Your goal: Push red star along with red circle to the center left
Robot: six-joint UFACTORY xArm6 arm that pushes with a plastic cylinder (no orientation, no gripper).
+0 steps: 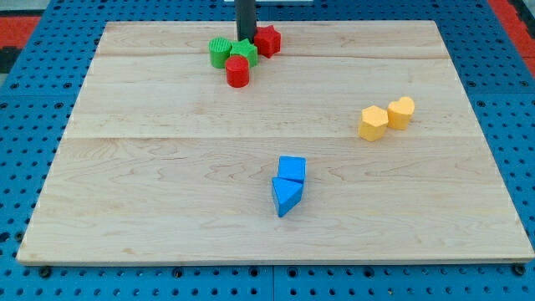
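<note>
The red star [268,40] lies near the board's top edge, left of centre. The red circle [237,72] sits just below and to its left. Two green blocks lie between and beside them: one [220,52] at the left, one [244,53] touching the red circle's top. My tip [246,39] stands at the top of the cluster, just left of the red star and above the right green block.
A blue cube [292,169] and a blue triangle [285,197] lie together below the board's centre. Two yellow blocks [374,123] [401,112] sit at the right. The wooden board [150,184] rests on a blue perforated table.
</note>
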